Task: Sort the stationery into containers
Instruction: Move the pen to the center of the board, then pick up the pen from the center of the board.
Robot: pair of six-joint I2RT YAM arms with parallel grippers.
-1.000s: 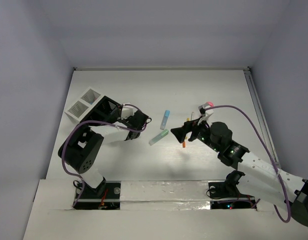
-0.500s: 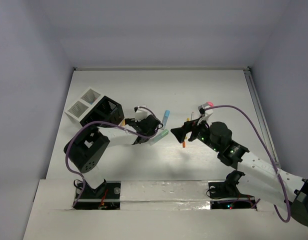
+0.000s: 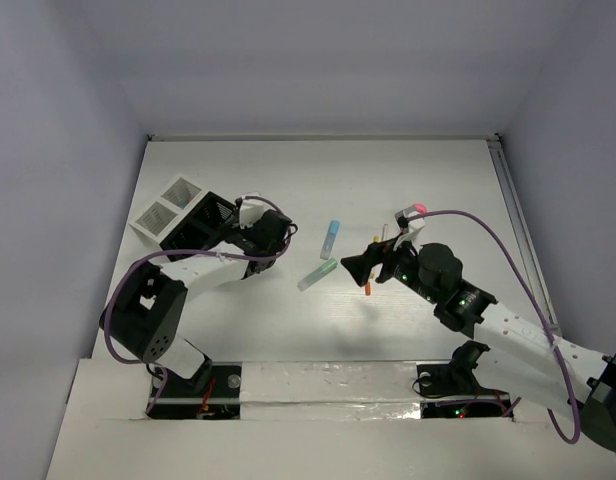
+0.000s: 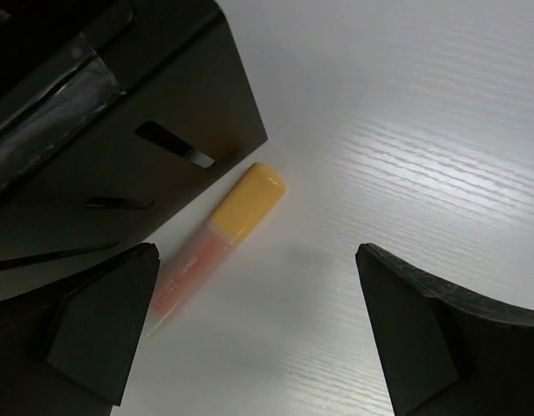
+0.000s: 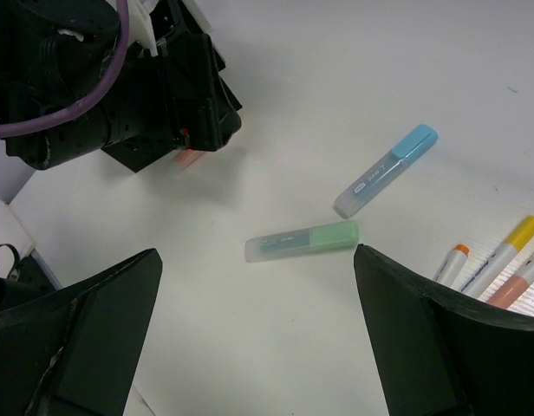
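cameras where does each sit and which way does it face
Top external: above, behind the bases, looking down on the table; left arm, right arm show.
Left wrist: faces down at orange marker beside black organiser; own fingers show.
Right wrist: faces green marker, blue marker; own fingers show.
Shared: green marker, top and right wrist.

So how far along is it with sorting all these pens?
Early, it seems. Done: I can't see any item inside the black organiser or white mesh cups. In hand: nothing; the left jaws stand open over an orange marker lying beside the organiser. Left: that marker, the blue marker, green marker and thin pens on the table.
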